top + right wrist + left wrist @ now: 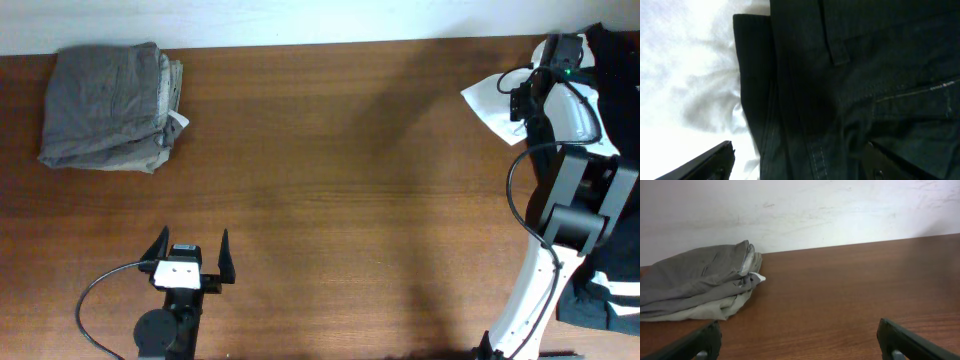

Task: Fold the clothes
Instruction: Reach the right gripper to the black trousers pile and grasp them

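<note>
A folded stack of grey clothes [108,107] lies at the table's back left; it also shows in the left wrist view [697,282]. My left gripper [191,258] is open and empty near the front edge, its fingers [800,342] spread over bare wood. At the far right a pile holds a white garment [492,100] and dark clothes [612,60]. My right gripper [556,50] hovers over that pile. In the right wrist view its open fingers [800,162] straddle a black garment with seams [840,85] lying on white cloth [685,75].
The brown wooden table [340,200] stretches between the two piles. A white wall [800,210] runs behind the table's back edge. More dark cloth [600,300] hangs at the front right beside the right arm's base.
</note>
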